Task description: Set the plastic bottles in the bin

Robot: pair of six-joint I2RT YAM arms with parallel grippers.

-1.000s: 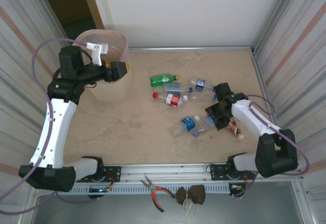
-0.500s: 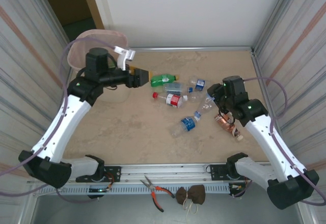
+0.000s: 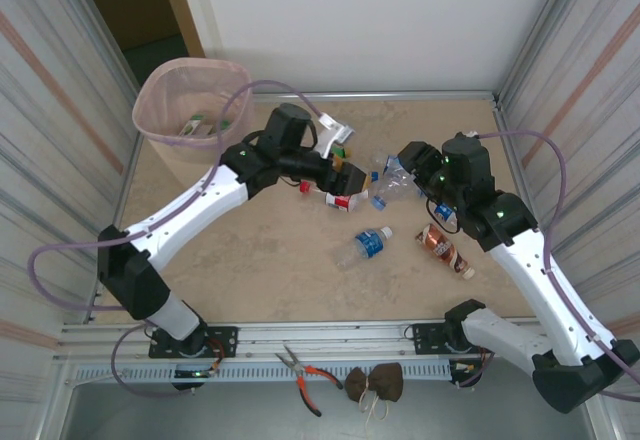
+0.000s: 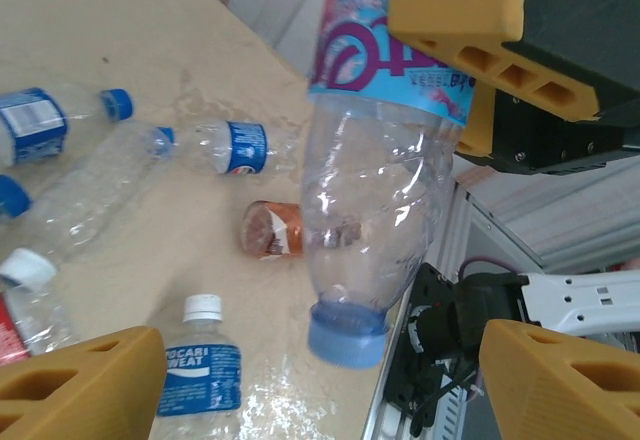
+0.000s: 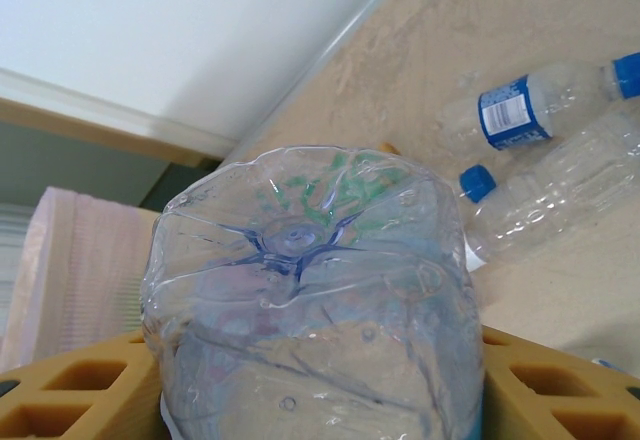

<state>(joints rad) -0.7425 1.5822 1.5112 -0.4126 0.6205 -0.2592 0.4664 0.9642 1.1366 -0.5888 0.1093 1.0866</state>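
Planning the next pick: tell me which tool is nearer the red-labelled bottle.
Left. The left tool hovers just beside the red-labelled bottle; the right tool, gripping a clear bottle, is farther off on the right side.

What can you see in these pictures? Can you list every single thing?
bin: one, pale pink, far left corner of the table
bottles in the bin: a few, green bits showing, too small to count
bottles on the table: at least five, mostly clear with blue labels, one red-labelled, one brown, lying middle and right
held bottle: one, clear with a pink-and-blue label and blue cap, hanging cap down
pliers: one, red handles, on the near ledge
brown bundle: one, beside the pliers
table: one, beige
left gripper: one, yellow fingers, open, over the bottles
right gripper: one, yellow fingers, shut on the held bottle
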